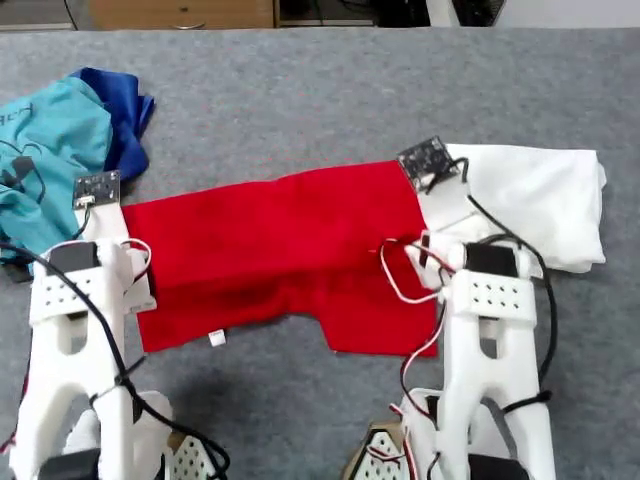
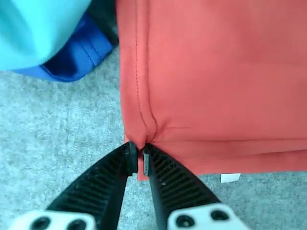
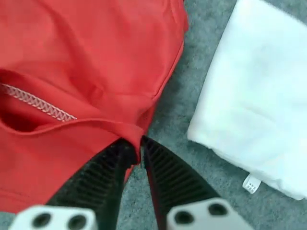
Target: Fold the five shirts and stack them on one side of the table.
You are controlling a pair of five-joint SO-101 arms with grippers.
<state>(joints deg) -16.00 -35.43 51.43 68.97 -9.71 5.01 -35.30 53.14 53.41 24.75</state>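
High view: a grey, felt-like tabletop (image 1: 300,90) runs back to a wooden cabinet (image 1: 180,12) at the far edge. A red shirt (image 1: 270,250) lies spread across the middle. A folded white shirt (image 1: 540,200) lies beside it, and a teal shirt (image 1: 55,130) and a blue shirt (image 1: 125,115) are bunched at the opposite side.

Left wrist view: the left tool (image 2: 137,160) is clenched on the red shirt's seamed edge.

Right wrist view: the right tool (image 3: 135,151) pinches a red fold near the white shirt.

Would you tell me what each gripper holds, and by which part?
The left gripper pinches the red shirt at a seam on its edge; the right gripper, its edge beside the white shirt.
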